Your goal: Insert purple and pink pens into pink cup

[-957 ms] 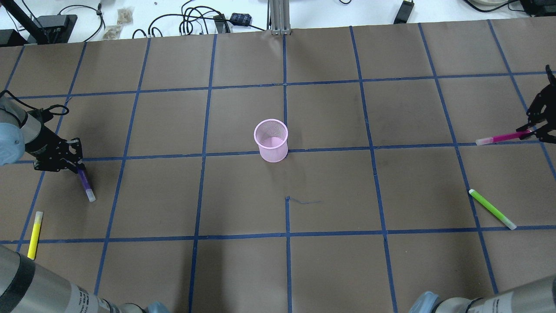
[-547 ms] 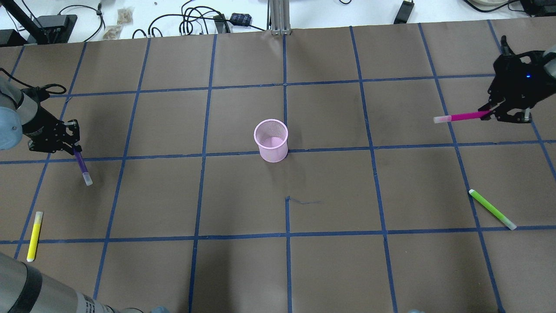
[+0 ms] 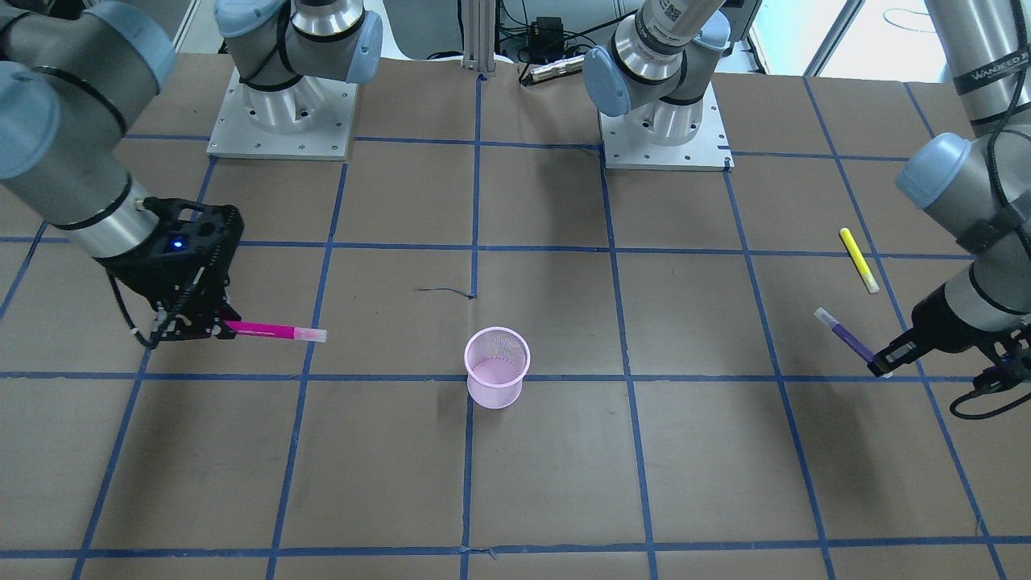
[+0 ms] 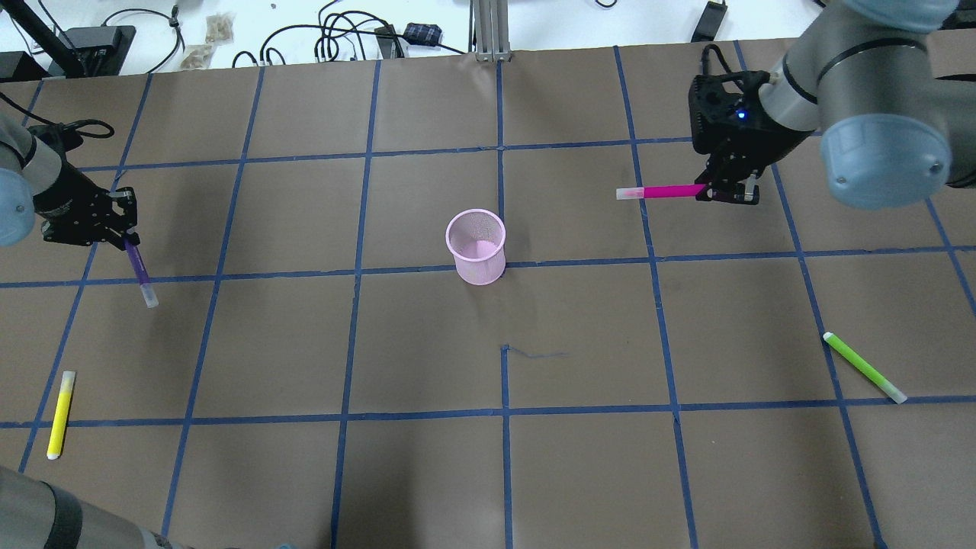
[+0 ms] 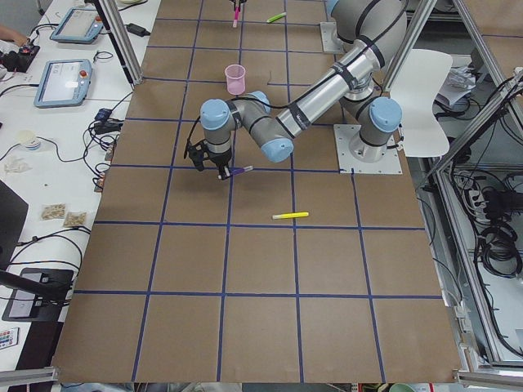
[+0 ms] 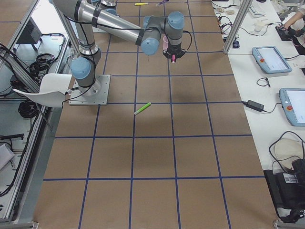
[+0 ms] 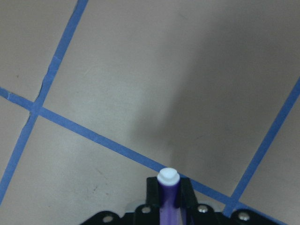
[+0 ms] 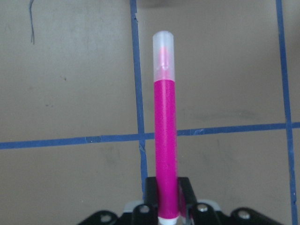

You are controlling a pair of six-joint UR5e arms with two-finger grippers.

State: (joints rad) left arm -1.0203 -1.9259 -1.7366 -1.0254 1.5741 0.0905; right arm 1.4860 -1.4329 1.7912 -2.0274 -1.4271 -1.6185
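Note:
A pink mesh cup [image 4: 476,246] stands upright at the table's middle, also in the front view [image 3: 497,366]. My right gripper [image 4: 713,192] is shut on the pink pen [image 4: 662,192], held above the table to the cup's right, its clear cap pointing toward the cup; the right wrist view shows the pen [image 8: 165,136] between the fingers. My left gripper [image 4: 126,240] is shut on the purple pen [image 4: 140,273], held above the table far left of the cup; it also shows in the left wrist view [image 7: 168,194].
A yellow pen [image 4: 60,414] lies near the left front edge. A green pen [image 4: 864,367] lies at the right front. Cables and small boxes [image 4: 358,34] sit beyond the table's far edge. The brown table [image 4: 503,457] carries a blue tape grid.
My right gripper has carried the pink pen up off the table and leftward toward the cup. My left gripper has lifted the purple pen and moved slightly away from the front.

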